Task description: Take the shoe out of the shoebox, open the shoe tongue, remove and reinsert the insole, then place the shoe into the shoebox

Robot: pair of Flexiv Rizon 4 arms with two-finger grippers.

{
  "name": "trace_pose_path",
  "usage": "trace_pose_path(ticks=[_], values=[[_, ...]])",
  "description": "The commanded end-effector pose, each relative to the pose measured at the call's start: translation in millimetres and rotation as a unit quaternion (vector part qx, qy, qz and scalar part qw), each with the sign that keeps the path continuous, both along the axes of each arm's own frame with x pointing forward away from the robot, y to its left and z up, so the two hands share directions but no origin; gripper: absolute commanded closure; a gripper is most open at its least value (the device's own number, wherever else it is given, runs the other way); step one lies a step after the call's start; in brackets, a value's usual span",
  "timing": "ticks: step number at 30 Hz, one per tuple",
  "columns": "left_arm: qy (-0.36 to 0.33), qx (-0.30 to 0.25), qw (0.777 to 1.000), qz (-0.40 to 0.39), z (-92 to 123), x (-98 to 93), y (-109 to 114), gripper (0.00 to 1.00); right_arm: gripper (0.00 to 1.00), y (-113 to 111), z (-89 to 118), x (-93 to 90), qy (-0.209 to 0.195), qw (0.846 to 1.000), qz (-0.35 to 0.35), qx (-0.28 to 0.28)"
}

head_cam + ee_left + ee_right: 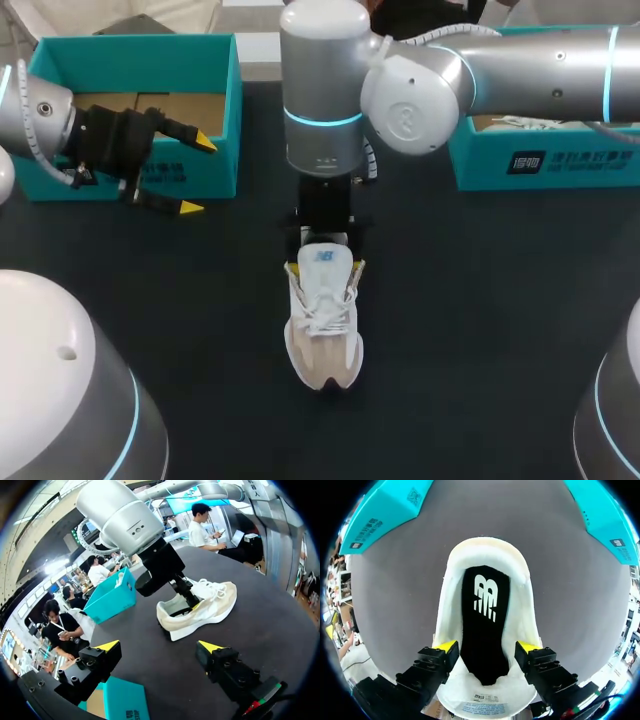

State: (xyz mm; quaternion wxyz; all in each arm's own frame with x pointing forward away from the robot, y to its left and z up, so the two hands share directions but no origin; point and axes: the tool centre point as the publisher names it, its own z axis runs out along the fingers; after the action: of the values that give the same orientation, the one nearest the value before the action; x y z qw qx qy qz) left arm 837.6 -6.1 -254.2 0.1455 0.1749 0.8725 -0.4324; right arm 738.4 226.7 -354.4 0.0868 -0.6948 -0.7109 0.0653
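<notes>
A white and beige shoe [323, 325] stands upright in the middle of the dark table, toe toward the near edge. My right arm comes across from the right and hangs straight above the shoe's heel end. In the right wrist view its gripper [486, 646] is open, one yellow tip on each side of the shoe's mouth. The black insole [485, 615] with a white logo lies flat inside the shoe. The white tongue [482, 700] stands up by the gripper. My left gripper [195, 175] is open and holds nothing, in front of the left teal shoebox [140, 100].
A second teal box [545, 155] with something white inside sits at the back right, behind my right arm. The left wrist view shows the shoe [210, 605] side-on, with bare dark table [165, 680] between it and my left gripper [161, 646].
</notes>
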Motion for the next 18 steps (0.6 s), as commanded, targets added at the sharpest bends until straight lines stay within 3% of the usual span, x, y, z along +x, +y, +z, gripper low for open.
trace_pose_path(ticks=[1, 8, 18], values=[[0.0, 0.002, 1.0, 0.0, 1, -0.6, 0, 0.0, 0.0, 2, -5, 0.0, 0.005, 1.0, 0.011, 0.01], [0.0, 0.002, 1.0, 0.0, 1, -0.6, 0, 0.0, 0.0, 3, -8, 2.4, 0.005, 1.0, 0.011, 0.007], [0.0, 0.002, 1.0, 0.0, 1, -0.6, 0, 0.0, 0.0, -1, 27, 6.6, -0.038, 0.999, 0.005, -0.018]])
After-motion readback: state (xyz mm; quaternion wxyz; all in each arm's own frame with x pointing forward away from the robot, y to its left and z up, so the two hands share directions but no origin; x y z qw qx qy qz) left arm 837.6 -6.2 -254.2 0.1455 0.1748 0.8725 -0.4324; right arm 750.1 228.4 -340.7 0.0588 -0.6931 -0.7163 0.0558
